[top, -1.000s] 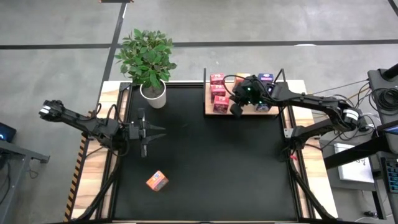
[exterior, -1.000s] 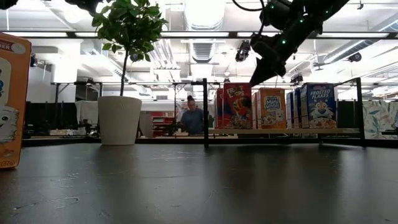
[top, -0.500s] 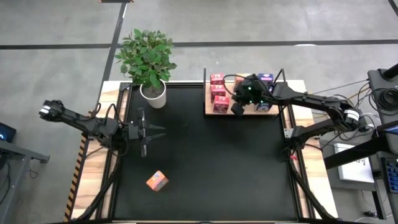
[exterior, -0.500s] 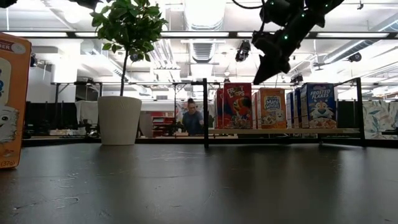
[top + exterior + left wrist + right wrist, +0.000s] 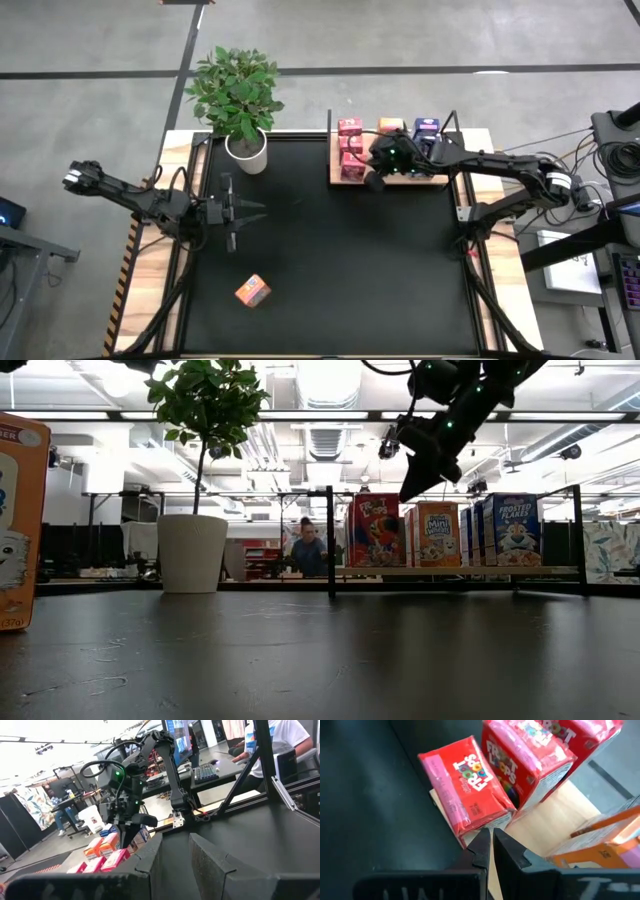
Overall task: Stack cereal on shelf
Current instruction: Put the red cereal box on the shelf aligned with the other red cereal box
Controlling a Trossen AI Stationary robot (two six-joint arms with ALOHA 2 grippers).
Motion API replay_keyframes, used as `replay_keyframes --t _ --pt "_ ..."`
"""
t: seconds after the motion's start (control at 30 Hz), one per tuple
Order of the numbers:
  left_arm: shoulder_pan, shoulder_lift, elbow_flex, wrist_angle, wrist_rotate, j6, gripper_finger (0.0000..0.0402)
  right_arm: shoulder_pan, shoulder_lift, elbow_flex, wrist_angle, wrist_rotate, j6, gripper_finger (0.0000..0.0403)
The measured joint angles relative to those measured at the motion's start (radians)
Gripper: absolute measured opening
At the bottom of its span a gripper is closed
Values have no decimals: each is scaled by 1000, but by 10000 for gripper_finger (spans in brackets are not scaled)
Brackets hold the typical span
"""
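The light-wood shelf (image 5: 412, 179) stands at the table's far right, and red boxes (image 5: 351, 146), orange boxes (image 5: 390, 125) and blue boxes (image 5: 427, 126) rest on it. One more orange box (image 5: 252, 291) stands on the black tabletop near the left front. My right gripper (image 5: 375, 180) is shut and hovers above the shelf's near edge, just right of the nearest red box (image 5: 465, 785), clear of the box tops in the low view (image 5: 405, 490). My left gripper (image 5: 250, 212) waits open above the table's left side.
A potted plant in a white pot (image 5: 247, 150) stands at the far left of the table. Thin black posts (image 5: 330, 540) rise at the shelf's ends. A person (image 5: 308, 550) sits in the room beyond the table. Bare black tabletop (image 5: 350, 260) lies between the arms.
My right gripper has shifted a little toward the table's left above the shelf's near edge and has stayed shut. The left arm has kept still.
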Motion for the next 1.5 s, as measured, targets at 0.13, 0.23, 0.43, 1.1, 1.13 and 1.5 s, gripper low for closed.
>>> replay_keyframes --t 0.13,0.23,0.43,1.1,1.13,1.5 --pt "0 -1 1 0 0 9 80 0 1 3 9 32 -7 12" --pt "0 -1 1 0 0 13 80 0 1 3 10 39 -18 12" --pt "0 -1 1 0 0 14 80 0 1 4 70 40 -41 12" --pt "0 -1 1 1 0 25 80 13 10 0 140 40 -32 12" --pt "0 -1 1 1 0 29 80 22 18 -3 157 40 -32 12" --pt "0 -1 1 1 0 31 80 73 101 -8 272 94 -50 12"
